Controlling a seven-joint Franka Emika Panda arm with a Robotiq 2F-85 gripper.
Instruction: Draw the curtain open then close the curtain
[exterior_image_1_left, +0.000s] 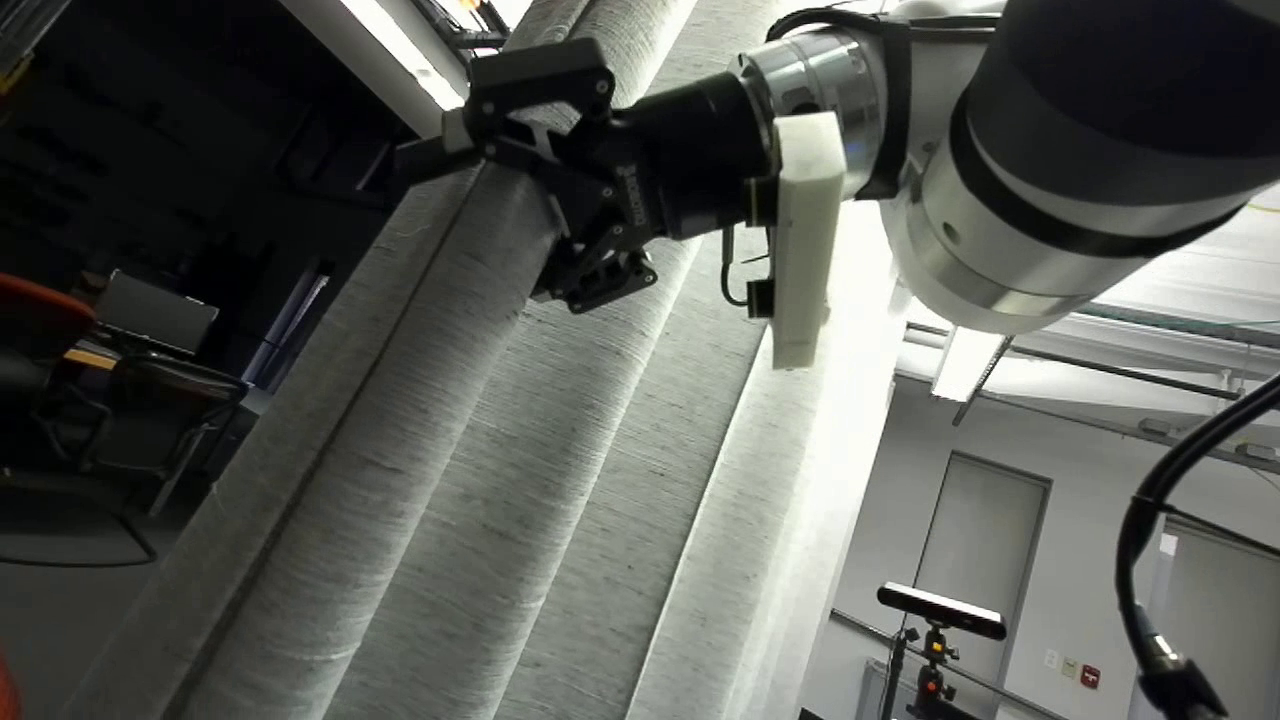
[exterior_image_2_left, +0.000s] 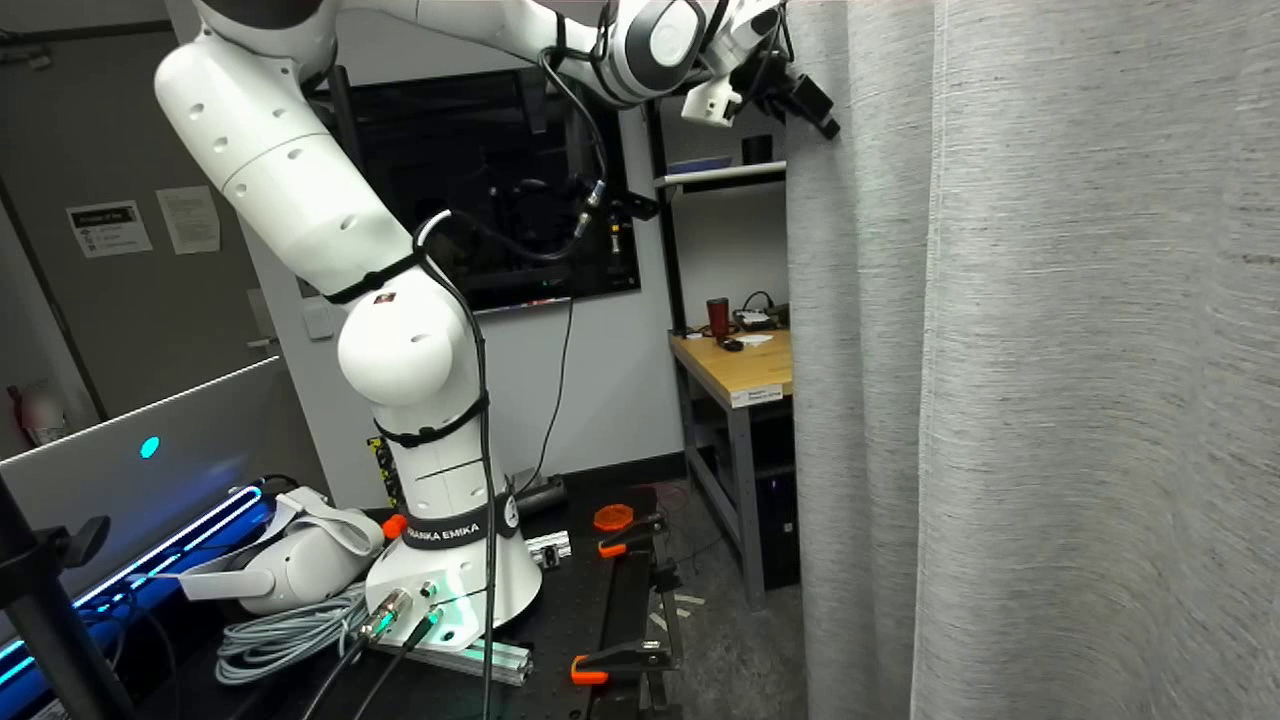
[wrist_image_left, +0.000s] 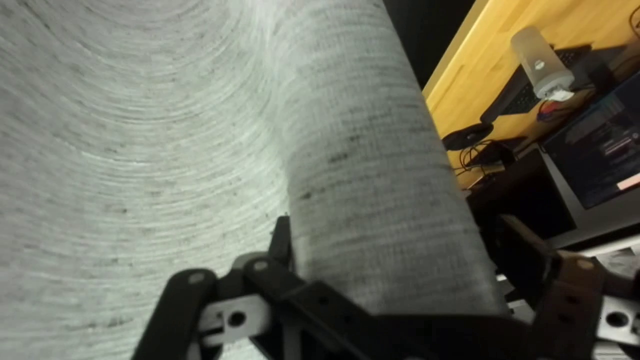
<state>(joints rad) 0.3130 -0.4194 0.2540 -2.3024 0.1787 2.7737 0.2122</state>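
Note:
The curtain (exterior_image_1_left: 560, 470) is a large pale grey ribbed fabric hanging in tall folds. It fills the right part of an exterior view (exterior_image_2_left: 1080, 360) and the left and middle of the wrist view (wrist_image_left: 150, 125). My gripper (exterior_image_1_left: 480, 232) is high on the curtain at its outermost fold near the edge. In the wrist view the gripper (wrist_image_left: 397, 232) is open wide, one finger on each side of a thick fold. The left finger lies close against the fold; the right finger stands a little apart from it. In an exterior view the gripper (exterior_image_2_left: 815, 105) is partly hidden by fabric.
A wooden desk (exterior_image_2_left: 730, 365) stands behind the curtain's edge; the wrist view shows a desk (wrist_image_left: 465, 65) with a translucent cup (wrist_image_left: 542, 65) and a monitor (wrist_image_left: 600, 150). A camera on a stand (exterior_image_1_left: 940, 612) is beyond the curtain. Chairs (exterior_image_1_left: 170, 410) stand to the side.

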